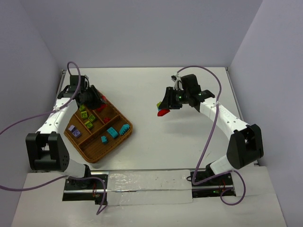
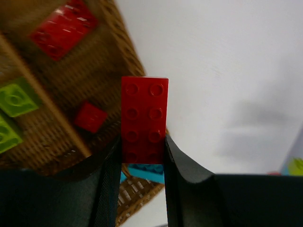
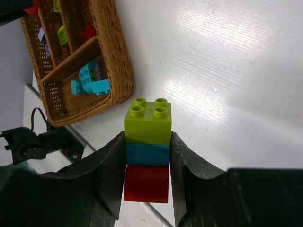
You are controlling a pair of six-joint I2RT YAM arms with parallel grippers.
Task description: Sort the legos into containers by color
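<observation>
Red lego point(image 2: 144, 109) clamped in left tool point(image 2: 142, 146) at tray point(image 3: 116, 52) rim; right tool point(image 3: 147, 146) clamps three-colour stack point(image 3: 147, 120).

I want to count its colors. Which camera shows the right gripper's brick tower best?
The right wrist view: the tower fills the middle, green, teal, then red, held by the right gripper. The top view shows it tiny, teal unclear. The left wrist view doesn't clearly show it.
</observation>
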